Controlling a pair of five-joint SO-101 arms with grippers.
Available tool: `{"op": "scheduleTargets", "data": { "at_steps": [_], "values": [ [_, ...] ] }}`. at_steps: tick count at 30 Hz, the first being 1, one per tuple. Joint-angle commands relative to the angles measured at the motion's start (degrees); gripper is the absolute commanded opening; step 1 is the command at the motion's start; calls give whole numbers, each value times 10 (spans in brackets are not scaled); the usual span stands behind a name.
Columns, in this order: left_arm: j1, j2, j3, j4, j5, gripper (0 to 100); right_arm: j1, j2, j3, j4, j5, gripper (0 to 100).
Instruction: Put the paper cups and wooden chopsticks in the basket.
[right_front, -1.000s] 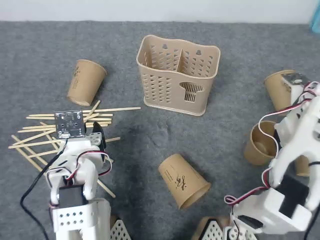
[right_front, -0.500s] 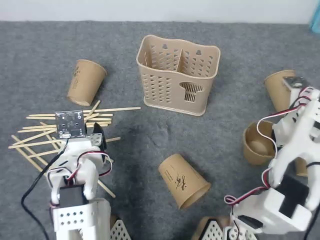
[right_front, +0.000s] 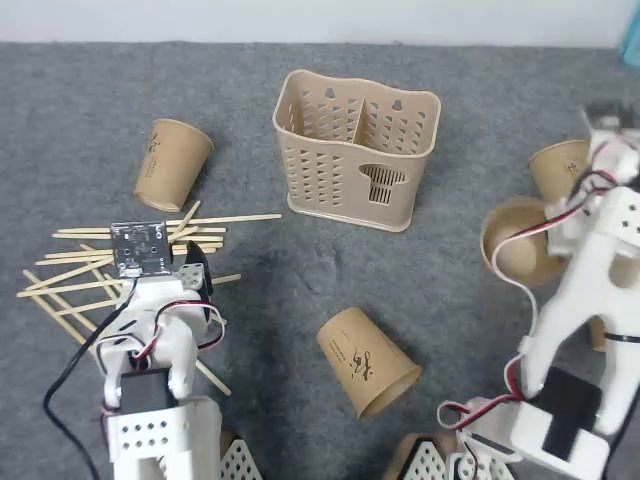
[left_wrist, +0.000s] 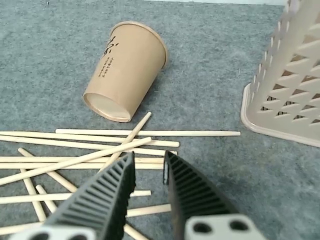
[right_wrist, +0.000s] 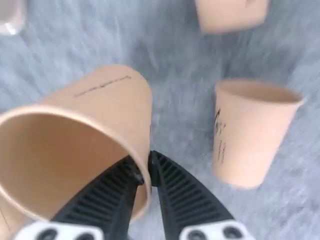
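The beige basket (right_front: 355, 160) stands at the back middle, two compartments inside. My right gripper (right_front: 558, 234) is shut on the rim of a paper cup (right_front: 518, 243) held off the mat, right of the basket; the right wrist view shows the jaws pinching the cup's wall (right_wrist: 90, 135) at the right gripper (right_wrist: 145, 167). My left gripper (left_wrist: 149, 161) hovers over the scattered wooden chopsticks (left_wrist: 100, 150), open by a narrow gap with nothing in it. The chopsticks (right_front: 130, 250) lie at the left, a cup (right_front: 172, 163) on its side behind them.
Another cup (right_front: 367, 362) lies on its side at the front middle. One cup (right_front: 558, 168) lies on its side behind the right arm, also seen from the wrist. The basket's wall (left_wrist: 290, 75) is near the left gripper.
The right arm has lifted the cup off the mat and carried it farther back. The left arm has kept still.
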Motion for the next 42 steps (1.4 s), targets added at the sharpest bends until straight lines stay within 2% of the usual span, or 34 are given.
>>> {"op": "scheduleTargets", "data": {
  "at_steps": [1, 8, 13, 17, 23, 30, 38, 40, 42],
  "values": [
    [1, -7, -2, -14, -5, 88, -29, 0, -96, 24, -37, 6],
    [0, -7, 0, -14, -5, 88, -90, 11, -258, 24, -72, 6],
    [0, -7, 8, -28, -5, 88, -166, 14, -387, 22, -108, 6],
    [0, -7, 12, -30, -5, 88, -240, 14, -411, 7, -151, 6],
    [1, -7, 13, -30, -25, 88, -330, 44, -413, 13, -157, 6],
    [3, -7, 14, -30, -44, 87, -293, 126, -414, 14, -151, 6],
    [4, -7, 14, -30, -44, 87, -294, 145, -412, 13, -136, 12],
    [4, -7, 14, -30, -44, 87, -296, 153, -415, 12, -139, 70],
    [4, -7, 14, -30, -44, 87, -297, 156, -415, 2, -141, 172]
  ]
}}
